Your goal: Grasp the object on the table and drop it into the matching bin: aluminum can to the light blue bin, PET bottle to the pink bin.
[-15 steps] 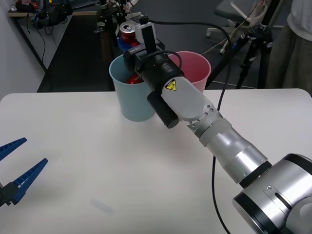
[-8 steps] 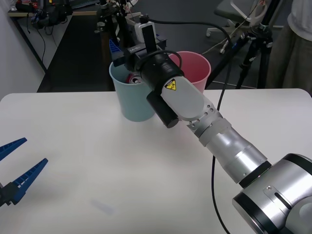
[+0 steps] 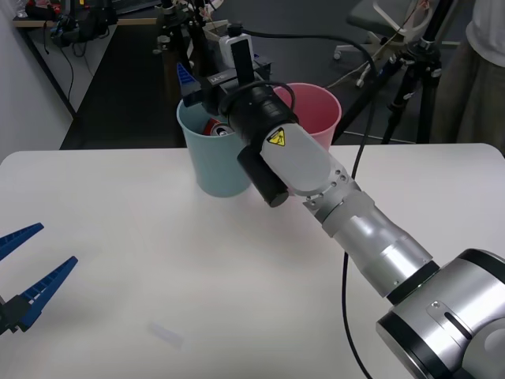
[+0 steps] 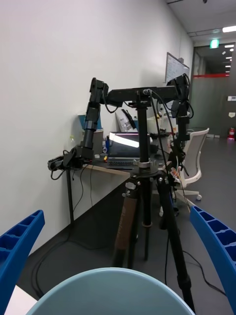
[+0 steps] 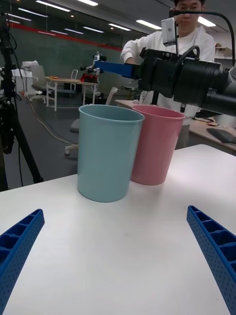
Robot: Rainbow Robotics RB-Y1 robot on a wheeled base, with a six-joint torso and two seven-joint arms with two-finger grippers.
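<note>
Front view: a white table (image 3: 158, 260) fronts a room with dark flooring, tripods and cables; the blue bin (image 3: 207, 158) and pink bin (image 3: 316, 110) stand touching at its far edge; the right gripper (image 3: 189, 79) hangs above the blue bin, fingers spread and empty; the can (image 3: 215, 127) lies inside that bin, where a second ago it was gripped above the rim; the left gripper (image 3: 28, 272) hovers above the table at the near left, open, unmoved.

Right wrist view: blue fingers (image 4: 17, 246) stand wide apart over the blue bin's rim (image 4: 105, 290); a tripod and desk stand by a white wall.

Left wrist view: open fingers (image 5: 211, 246) frame both bins on the table.
</note>
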